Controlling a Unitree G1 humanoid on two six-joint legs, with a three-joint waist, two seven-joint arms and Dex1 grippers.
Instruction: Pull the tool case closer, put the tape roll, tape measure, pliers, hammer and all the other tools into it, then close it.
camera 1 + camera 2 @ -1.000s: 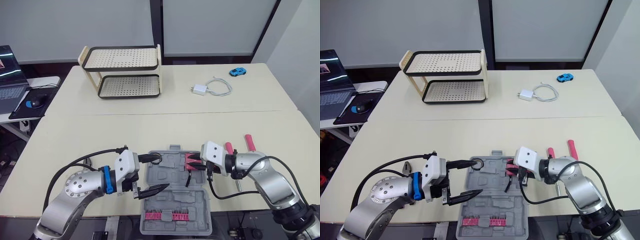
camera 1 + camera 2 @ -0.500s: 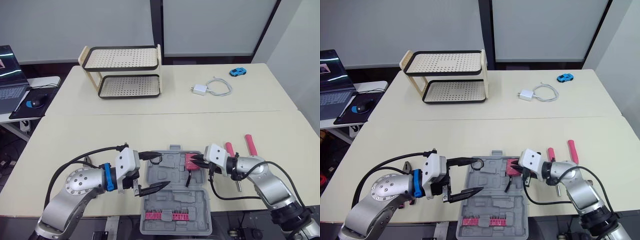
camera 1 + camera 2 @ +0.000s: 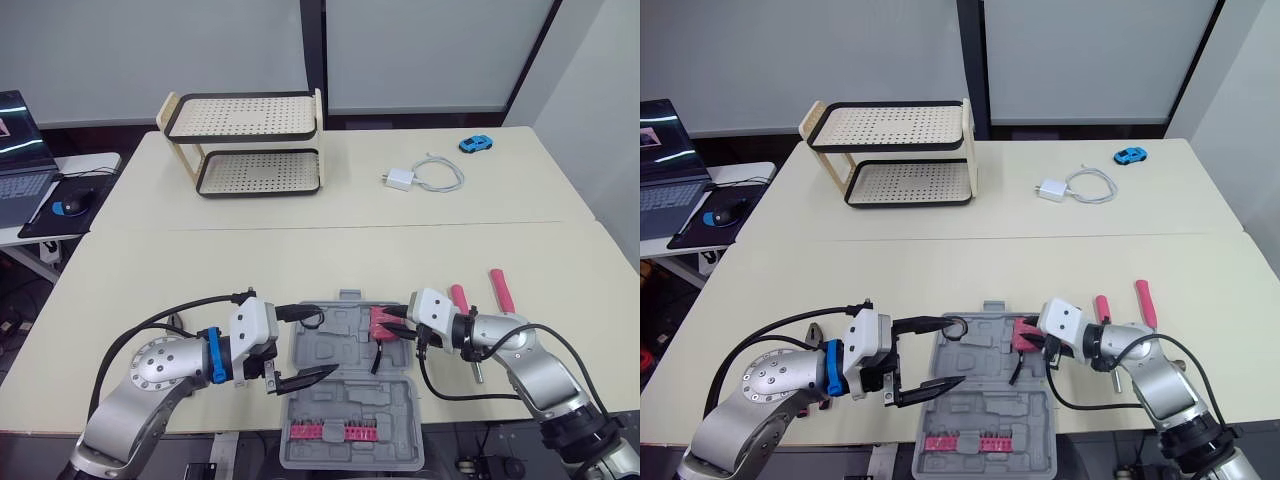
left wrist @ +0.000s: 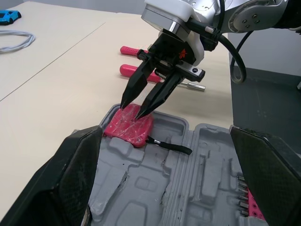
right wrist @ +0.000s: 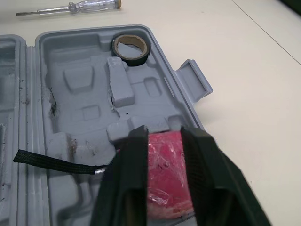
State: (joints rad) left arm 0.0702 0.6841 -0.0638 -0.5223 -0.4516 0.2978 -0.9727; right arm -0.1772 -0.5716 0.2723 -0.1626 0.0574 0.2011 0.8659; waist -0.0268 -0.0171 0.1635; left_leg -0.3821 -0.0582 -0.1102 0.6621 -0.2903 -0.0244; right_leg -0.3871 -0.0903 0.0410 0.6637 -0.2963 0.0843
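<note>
While the grey moulded-plastic tool case (image 3: 350, 400) lies open at the table's (image 3: 300, 260) near edge, the right gripper (image 4: 131, 110), its tapered black fingers slightly parted, points at the glossy red tape measure (image 4: 129, 128) in a corner recess; the left gripper (image 3: 325, 342) gapes wide near the tape roll (image 5: 130, 46).

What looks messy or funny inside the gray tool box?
The red tape measure lies in a corner of the tool box, but its black strap trails loose across the molded pockets. The gray plastic near it has dark scuff marks.
</note>
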